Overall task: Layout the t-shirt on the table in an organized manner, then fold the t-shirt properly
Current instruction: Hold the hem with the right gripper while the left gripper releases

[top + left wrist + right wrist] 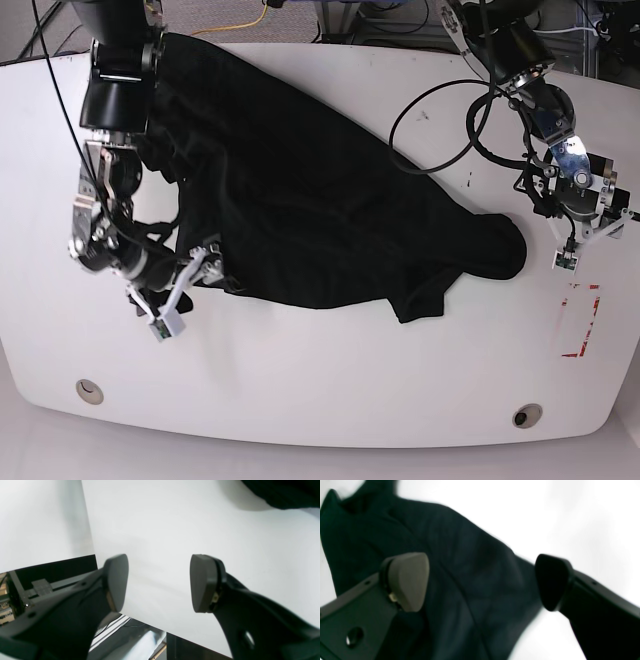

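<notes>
Spread wide and empty, the right gripper (482, 580) hovers over the rumpled black t-shirt (300, 190) sprawled unfolded from the table's (330, 400) far-left corner toward its middle, while the left wrist view alone shows the left gripper (159, 582) parted over bare white.

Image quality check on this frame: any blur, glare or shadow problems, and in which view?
Right wrist view: soft and smeared, t-shirt folds barely resolved, table overexposed. Left wrist view: sharp fingertips, t-shirt corner casting a soft shadow. Base view: crisp except for the motion-blurred right arm and gripper, evenly lit, mild sheen on the white tabletop.
</notes>
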